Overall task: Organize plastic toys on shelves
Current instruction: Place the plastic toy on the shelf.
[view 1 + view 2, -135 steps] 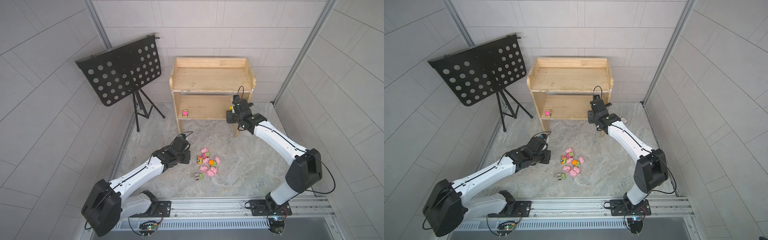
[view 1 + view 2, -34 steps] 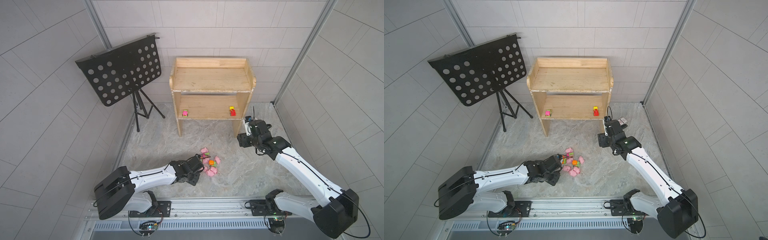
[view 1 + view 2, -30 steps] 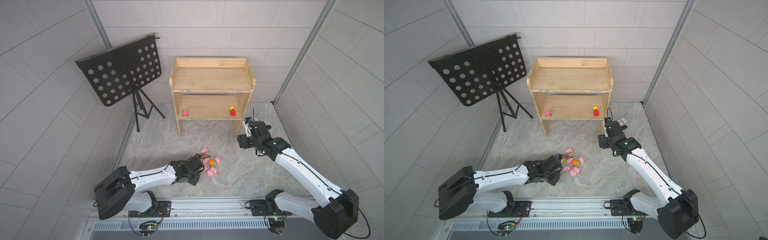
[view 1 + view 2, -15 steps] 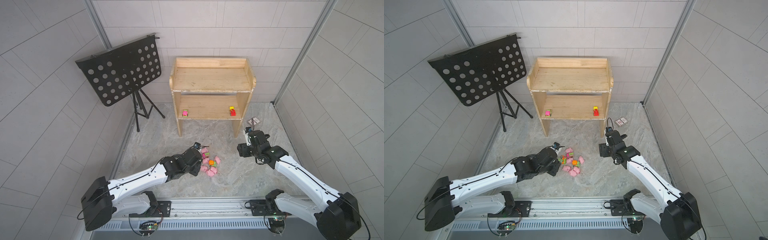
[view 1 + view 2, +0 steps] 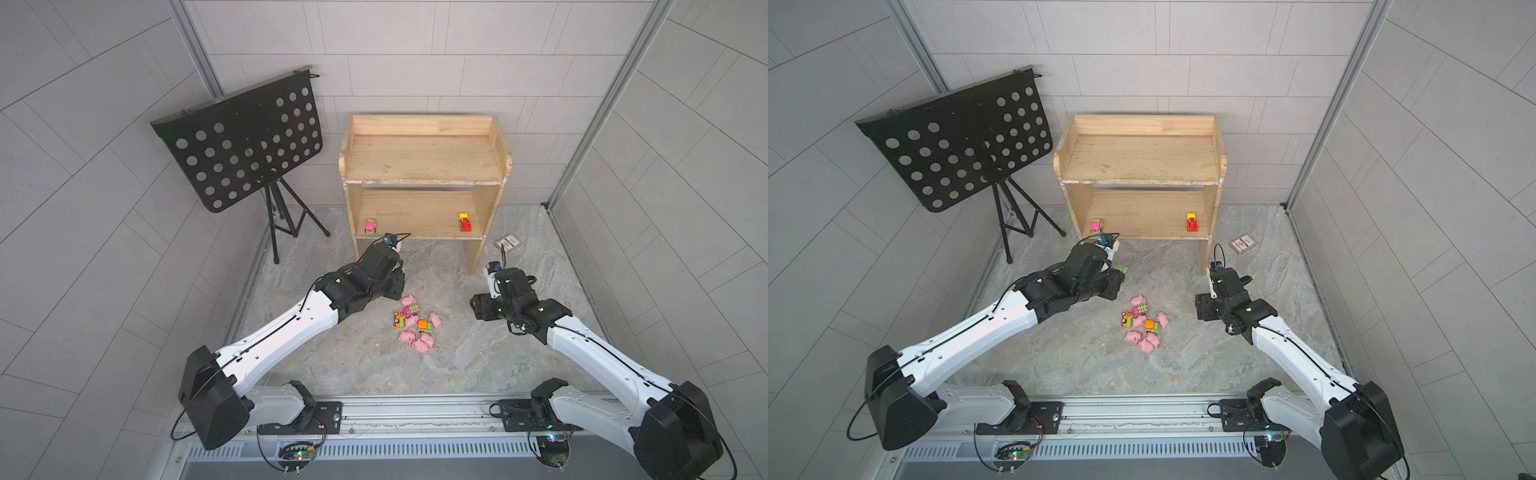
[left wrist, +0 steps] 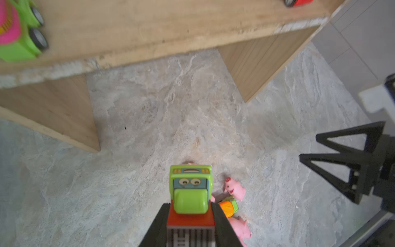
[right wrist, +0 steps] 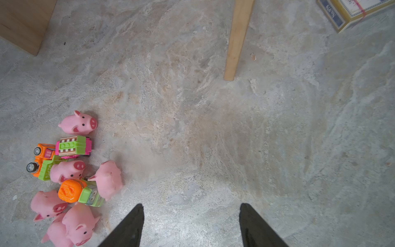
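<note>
Transport is the step: the left gripper (image 6: 189,206) pinches a green truck (image 6: 190,186) in the air, just before the lower shelf (image 5: 415,216). Next it must lift over the edge and set the truck near the pink car (image 5: 371,225). A moment ago it was over the pile of toys (image 5: 410,322); the right gripper (image 7: 190,213), fingers spread and empty, has come nearer to the pile.

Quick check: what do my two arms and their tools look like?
The left arm and right arm have white link shells, black joint housings and thin black cables looped outside. The left tool and right tool are matte black, with tapering wedge-shaped fingers.
</note>
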Controlling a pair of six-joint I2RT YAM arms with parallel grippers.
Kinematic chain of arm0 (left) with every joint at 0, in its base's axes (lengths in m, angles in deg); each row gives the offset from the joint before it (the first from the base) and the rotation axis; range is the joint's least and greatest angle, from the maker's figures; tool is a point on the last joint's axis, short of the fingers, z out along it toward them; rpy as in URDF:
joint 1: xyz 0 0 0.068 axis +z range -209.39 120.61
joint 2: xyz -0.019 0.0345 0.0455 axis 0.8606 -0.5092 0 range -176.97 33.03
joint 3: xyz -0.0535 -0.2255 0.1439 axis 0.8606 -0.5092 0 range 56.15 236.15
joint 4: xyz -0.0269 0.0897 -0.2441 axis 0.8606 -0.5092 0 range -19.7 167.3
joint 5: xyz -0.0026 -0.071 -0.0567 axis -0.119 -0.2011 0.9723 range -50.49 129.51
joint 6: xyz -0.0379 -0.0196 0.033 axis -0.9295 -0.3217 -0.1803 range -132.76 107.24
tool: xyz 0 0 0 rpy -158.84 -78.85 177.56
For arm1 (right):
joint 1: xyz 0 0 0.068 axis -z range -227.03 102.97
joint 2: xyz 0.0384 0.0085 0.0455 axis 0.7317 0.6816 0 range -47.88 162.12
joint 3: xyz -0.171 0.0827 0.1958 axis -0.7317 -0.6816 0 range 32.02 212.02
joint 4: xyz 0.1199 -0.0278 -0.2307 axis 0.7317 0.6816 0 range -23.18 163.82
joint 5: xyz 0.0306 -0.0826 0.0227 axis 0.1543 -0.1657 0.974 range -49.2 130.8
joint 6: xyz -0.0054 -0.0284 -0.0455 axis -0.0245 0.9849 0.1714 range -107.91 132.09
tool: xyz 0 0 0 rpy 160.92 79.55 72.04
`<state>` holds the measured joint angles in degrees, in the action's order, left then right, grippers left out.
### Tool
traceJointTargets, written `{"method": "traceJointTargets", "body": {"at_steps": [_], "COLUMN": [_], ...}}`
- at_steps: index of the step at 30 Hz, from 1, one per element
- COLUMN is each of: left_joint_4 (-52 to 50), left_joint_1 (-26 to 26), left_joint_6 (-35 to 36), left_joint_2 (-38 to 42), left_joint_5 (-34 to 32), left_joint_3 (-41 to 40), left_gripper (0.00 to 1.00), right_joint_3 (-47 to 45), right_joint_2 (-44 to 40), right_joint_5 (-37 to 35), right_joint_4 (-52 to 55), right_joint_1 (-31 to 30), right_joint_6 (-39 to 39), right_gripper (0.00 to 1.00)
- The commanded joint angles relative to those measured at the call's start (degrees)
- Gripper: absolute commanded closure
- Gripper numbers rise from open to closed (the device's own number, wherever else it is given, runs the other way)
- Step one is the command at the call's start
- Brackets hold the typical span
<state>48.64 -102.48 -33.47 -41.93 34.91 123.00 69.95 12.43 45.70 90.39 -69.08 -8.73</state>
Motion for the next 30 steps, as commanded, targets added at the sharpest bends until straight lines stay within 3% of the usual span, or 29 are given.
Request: {"method": "traceJointTargets", "body": {"at_steps": [1, 8, 30], "left_joint_4": [-1.39, -1.09, -0.52], "left_joint_1": [1.11, 4.14, 8.98], "left_joint_6": [1.52, 2.32, 6.84], "left_joint_2": [-1.88, -6.58, -21.86], "left_joint_5": [-3.10, -7.88, -10.98], "left_joint_3": [3.98, 10.12, 25.85], "left_gripper": [0.76, 0.75, 0.75], "right_joint_3": [-0.58, -0.71, -0.85], "right_joint_2": [-0.98, -1.16, -1.38], "right_joint_5": [-0.07, 0.01, 0.19], "right_joint_4": [-0.76, -0.74, -0.55], "right_joint_1": [0.29, 0.26, 0.33], "right_joint_6": [-0.67, -0.99, -1.76], "right_gripper": [0.27, 0.27, 0.27]}}
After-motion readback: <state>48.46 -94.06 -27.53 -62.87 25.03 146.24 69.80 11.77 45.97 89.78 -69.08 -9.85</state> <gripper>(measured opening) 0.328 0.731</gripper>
